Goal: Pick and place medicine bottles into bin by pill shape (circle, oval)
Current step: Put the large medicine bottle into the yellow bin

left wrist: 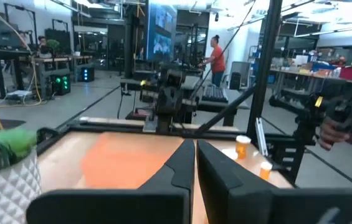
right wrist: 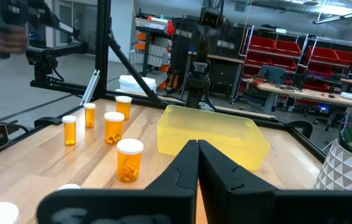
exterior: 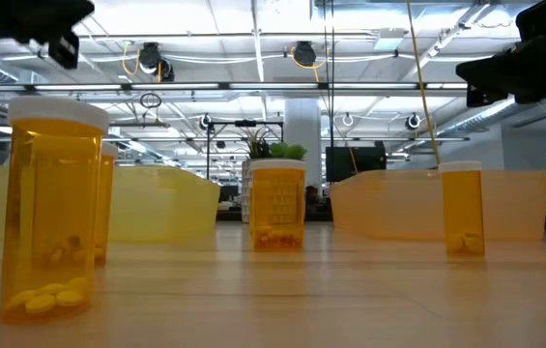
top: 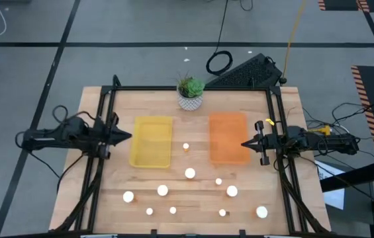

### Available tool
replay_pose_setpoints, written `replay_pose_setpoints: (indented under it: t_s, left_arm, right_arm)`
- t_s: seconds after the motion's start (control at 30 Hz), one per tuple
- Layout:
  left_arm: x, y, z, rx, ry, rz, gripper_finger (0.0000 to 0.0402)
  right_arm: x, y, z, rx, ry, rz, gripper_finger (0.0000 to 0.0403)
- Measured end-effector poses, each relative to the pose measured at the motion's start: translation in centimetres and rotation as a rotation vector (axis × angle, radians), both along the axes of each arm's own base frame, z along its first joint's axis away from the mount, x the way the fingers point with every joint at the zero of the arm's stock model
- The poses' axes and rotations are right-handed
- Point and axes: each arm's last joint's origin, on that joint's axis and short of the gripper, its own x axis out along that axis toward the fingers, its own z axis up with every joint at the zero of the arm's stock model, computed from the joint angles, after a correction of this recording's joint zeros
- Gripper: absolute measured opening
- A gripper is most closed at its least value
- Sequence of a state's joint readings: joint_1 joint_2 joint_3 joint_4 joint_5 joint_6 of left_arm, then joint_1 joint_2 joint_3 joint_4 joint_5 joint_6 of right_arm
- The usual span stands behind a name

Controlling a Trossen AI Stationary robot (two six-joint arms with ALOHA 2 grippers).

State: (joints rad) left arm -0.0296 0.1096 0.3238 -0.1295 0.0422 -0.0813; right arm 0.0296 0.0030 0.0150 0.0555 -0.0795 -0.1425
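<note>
Right arm parked at table edge, left arm moving, nothing picked yet. Landmark = translucent yellow plastic bin (top: pixel 151 142), a shallow rectangular tray left of table centre.

Left gripper (top: pixel 126 135) is just beside the yellow bin's left edge, fingers pressed together, tips meeting, holding nothing. Right gripper (top: pixel 246 143) sits well to the right of the yellow bin, just past the far edge of the translucent orange plastic bin (top: pixel 228 137), fingers likewise closed up and empty.

The small round orange-tinted plastic medicine bottles w/ white caps (top: pixel 190 173) stand upright on the light wooden table (top: pixel 286 198), approx ten, scattered in front of the yellow bin and off to its right. One small bottle sits between the two bins; the rest are spread toward the table's front edge. Both bins look empty. A white faceted pot w/ green plant (top: pixel 190 92) stands behind the yellow bin, to its right.

Handling, my judgement: bottles are light, rigid, thin-walled plastic, mostly air w/ a few pills at the bottom (exterior: pixel 47 296), so easy to tip or skid if nudged. Smooth round sides prob slippery; a squeeze off-centre could pop one out sideways. Best hold: across the body just below the cap, fingers square on the widest part, approach from above. Fingers must spread first. Pill shape reads thru the walls, best seen low down.
</note>
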Motion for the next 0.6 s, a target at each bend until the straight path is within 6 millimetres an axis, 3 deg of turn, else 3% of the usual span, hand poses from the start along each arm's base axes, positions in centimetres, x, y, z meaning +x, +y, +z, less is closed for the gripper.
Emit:
replay_pose_setpoints:
  t_s: [0.33,0.6]
  left_arm:
    - [0.7,0.0,9.9,0.088,0.154,-0.001,0.0021]
    - [2.7,-0.1,16.1,0.097,0.366,-0.01,0.0021]
  right_arm:
    - [0.0,0.0,0.0,0.0,0.0,0.0,0.0]
    - [0.0,0.0,0.0,0.085,0.01,0.004,0.0]
